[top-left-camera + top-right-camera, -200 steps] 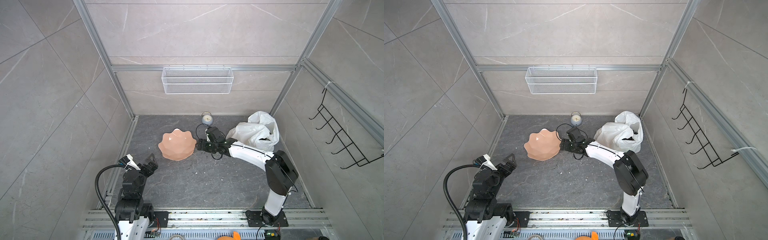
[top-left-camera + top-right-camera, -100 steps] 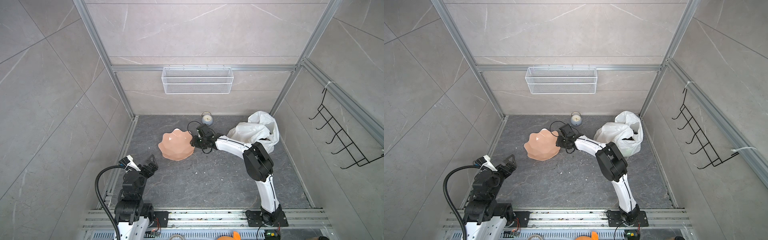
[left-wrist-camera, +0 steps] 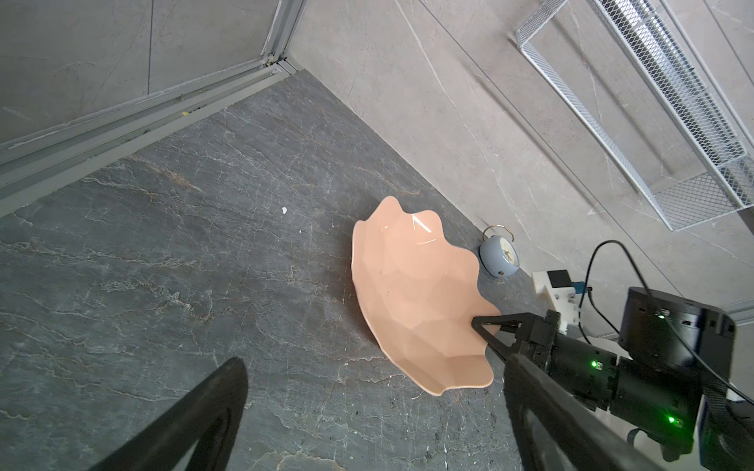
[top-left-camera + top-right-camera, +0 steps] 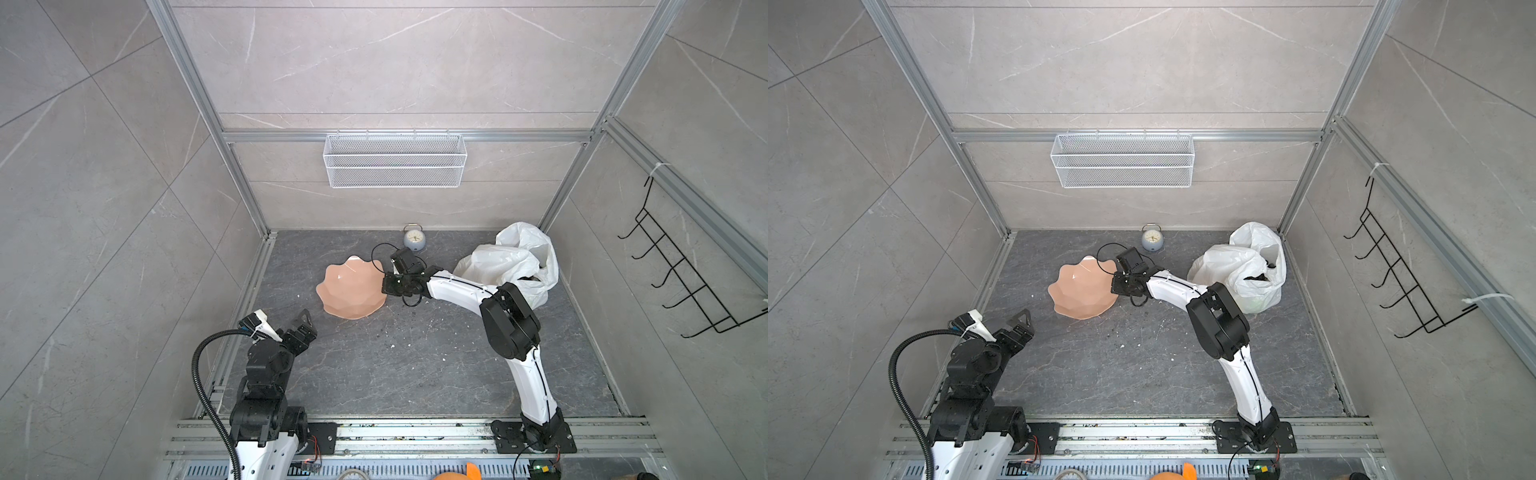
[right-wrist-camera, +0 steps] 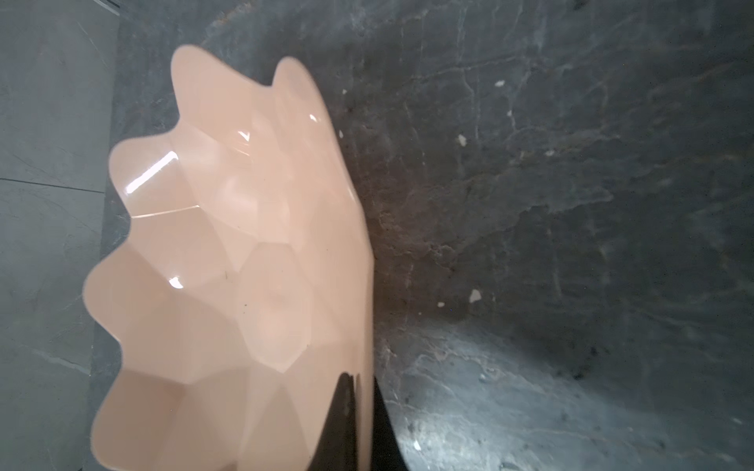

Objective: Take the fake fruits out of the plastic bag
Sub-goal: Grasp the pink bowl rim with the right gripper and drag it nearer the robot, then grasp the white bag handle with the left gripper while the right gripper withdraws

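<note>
Right gripper (image 4: pixel 384 286): clamped on the right-hand rim of the pink bowl (image 4: pixel 349 291), one finger on each side of it.
Left gripper (image 4: pixel 302 326): jaws wide apart, holding nothing, lower left in both top views.
Plastic bag (image 4: pixel 507 262): crumpled on the floor, right of centre.
Fake fruits: none plainly seen; a dark patch (image 4: pixel 1258 277) in the bag's mouth may be one.
</note>
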